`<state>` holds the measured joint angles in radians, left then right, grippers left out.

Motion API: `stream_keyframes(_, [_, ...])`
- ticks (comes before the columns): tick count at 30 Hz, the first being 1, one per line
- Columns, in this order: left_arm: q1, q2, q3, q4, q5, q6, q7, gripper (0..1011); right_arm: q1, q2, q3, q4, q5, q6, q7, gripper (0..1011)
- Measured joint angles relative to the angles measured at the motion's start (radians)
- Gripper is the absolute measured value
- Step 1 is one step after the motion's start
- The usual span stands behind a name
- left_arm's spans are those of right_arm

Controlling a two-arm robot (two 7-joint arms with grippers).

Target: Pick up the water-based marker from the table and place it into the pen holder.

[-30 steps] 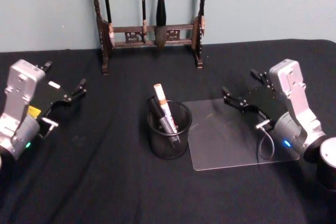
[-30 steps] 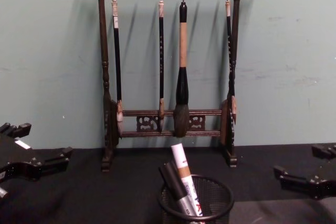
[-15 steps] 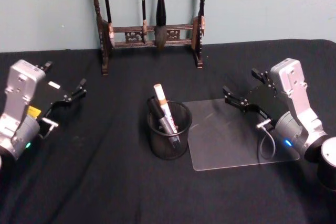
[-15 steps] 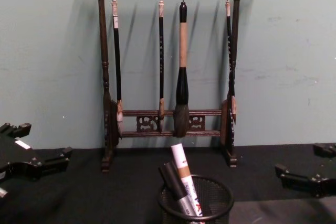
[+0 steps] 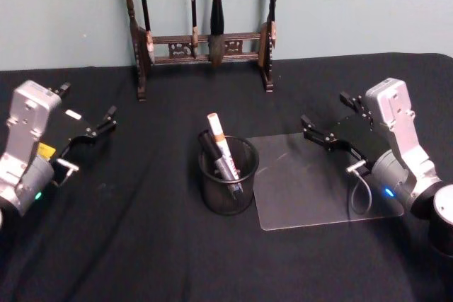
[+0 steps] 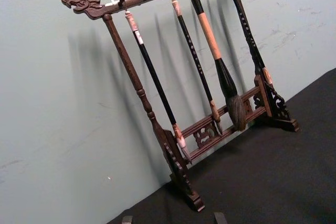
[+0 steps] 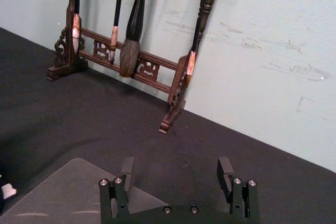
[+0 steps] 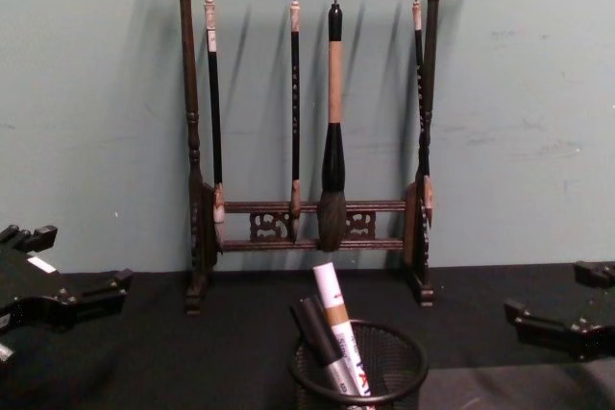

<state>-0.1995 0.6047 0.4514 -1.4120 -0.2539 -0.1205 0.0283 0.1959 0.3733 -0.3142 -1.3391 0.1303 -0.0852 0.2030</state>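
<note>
Marker (image 5: 222, 148) looks already in the pen holder (image 5: 227, 178). Right gripper (image 5: 327, 126) jaws wide open, empty; left gripper (image 5: 88, 124) probably too. Clumsy retreat could tip holder.

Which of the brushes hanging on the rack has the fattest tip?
The third brush from the left, with the tan upper handle and a bushy dark tip; the other three on the rack are thin.

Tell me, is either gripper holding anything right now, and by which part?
Nothing is held. The left gripper and right gripper are both open and empty, off to either side of the pen holder, where the marker already stands.
</note>
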Motion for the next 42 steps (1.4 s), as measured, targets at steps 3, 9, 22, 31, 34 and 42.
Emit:
stream_keyframes(3, [0.0,0.0,0.0,0.0,0.0,0.0,0.0,1001,0.0,0.0,0.0,0.0,0.0,0.0,0.0,1002])
stream_keyframes(9, [0.0,0.0,0.0,0.0,0.0,0.0,0.0,1001,0.0,0.0,0.0,-0.001,0.001,0.0,0.0,1002])
stream_keyframes(22, [0.0,0.0,0.0,0.0,0.0,0.0,0.0,1001,0.0,0.0,0.0,-0.001,0.001,0.0,0.0,1003])
stream_keyframes(31, [0.0,0.0,0.0,0.0,0.0,0.0,0.0,1001,0.0,0.0,0.0,-0.001,0.001,0.0,0.0,1003])
stream_keyframes(34, [0.0,0.0,0.0,0.0,0.0,0.0,0.0,1001,0.0,0.0,0.0,-0.001,0.001,0.0,0.0,1002])
stream_keyframes(42, [0.0,0.0,0.0,0.0,0.0,0.0,0.0,1001,0.0,0.0,0.0,-0.001,0.001,0.0,0.0,1002])
